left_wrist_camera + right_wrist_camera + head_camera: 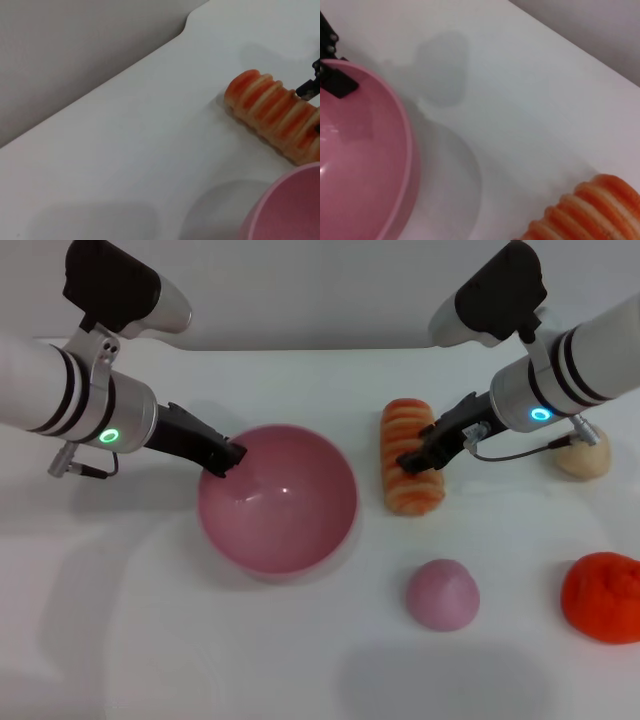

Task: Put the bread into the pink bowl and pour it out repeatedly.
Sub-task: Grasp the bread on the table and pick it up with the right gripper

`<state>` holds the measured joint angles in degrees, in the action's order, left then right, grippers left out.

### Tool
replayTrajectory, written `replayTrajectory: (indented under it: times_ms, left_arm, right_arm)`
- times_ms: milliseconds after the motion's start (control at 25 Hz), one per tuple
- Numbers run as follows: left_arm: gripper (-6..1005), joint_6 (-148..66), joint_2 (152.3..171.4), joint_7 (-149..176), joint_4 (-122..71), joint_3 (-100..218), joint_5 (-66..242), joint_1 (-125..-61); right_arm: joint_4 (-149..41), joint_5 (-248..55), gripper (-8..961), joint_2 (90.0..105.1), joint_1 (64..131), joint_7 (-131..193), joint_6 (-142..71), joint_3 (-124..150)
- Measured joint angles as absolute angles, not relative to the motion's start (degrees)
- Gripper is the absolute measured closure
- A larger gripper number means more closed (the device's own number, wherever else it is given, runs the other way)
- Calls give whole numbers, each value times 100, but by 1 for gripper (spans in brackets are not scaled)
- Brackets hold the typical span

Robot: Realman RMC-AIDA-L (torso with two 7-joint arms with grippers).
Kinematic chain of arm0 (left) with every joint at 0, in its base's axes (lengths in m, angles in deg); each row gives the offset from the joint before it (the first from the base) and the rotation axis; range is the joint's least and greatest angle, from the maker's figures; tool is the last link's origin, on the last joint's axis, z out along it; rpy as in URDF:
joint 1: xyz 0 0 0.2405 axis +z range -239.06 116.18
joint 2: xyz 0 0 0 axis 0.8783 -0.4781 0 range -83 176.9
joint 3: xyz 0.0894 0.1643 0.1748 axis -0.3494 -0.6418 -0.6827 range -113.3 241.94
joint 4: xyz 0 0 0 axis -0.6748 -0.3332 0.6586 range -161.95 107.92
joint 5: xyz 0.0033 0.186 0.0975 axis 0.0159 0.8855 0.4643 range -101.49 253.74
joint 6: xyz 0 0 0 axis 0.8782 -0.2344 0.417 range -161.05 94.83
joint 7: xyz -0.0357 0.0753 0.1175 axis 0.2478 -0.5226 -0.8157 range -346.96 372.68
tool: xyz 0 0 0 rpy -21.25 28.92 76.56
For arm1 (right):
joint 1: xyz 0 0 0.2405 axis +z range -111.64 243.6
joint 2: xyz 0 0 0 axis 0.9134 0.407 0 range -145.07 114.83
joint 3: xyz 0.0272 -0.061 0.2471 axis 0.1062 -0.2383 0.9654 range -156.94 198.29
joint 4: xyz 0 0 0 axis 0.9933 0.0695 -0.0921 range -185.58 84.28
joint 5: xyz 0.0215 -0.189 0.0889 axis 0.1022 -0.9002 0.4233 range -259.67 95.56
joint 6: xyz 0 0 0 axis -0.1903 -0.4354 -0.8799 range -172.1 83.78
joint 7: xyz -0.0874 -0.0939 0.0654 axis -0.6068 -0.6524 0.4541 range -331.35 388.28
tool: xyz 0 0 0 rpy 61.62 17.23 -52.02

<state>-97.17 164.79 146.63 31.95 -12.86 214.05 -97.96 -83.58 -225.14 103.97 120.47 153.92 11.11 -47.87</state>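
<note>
So the pink bowl (278, 498) sits empty around the middle of the table, a bit toward the left edge, and the left gripper (225, 457) has its claw pinched on the bowl's rim on that side, holding it in place. The bread (410, 457) lies striped side up just right of the bowl, not touching it, pointing toward the far edge. The right gripper (418, 460) is down on the loaf about halfway along, fingers straddling it, but I honestly can't tell if they've squeezed shut on it or are just sitting around it. Nothing's in the bowl, so I'd say this is the grab-the-bread step. Stuff that could go wrong: the loaf is ridged and rounded, so a shallow pinch could let it roll or slip out on the lift. It's also only somewhat shorter than the bowl is wide, so a crooked drop could hang it on the rim or tip the bowl against the left claw's thin hold.
</note>
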Motion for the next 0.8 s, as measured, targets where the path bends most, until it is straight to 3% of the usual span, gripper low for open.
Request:
replayTrajectory:
  times_ms: [800]
  left_arm:
    - [953, -9716, 16484, 14681, 3196, -1365, 21407, -9860]
  right_arm:
    - [-8027, -22510, 535, 10397, 12088, 15447, 808, -4823]
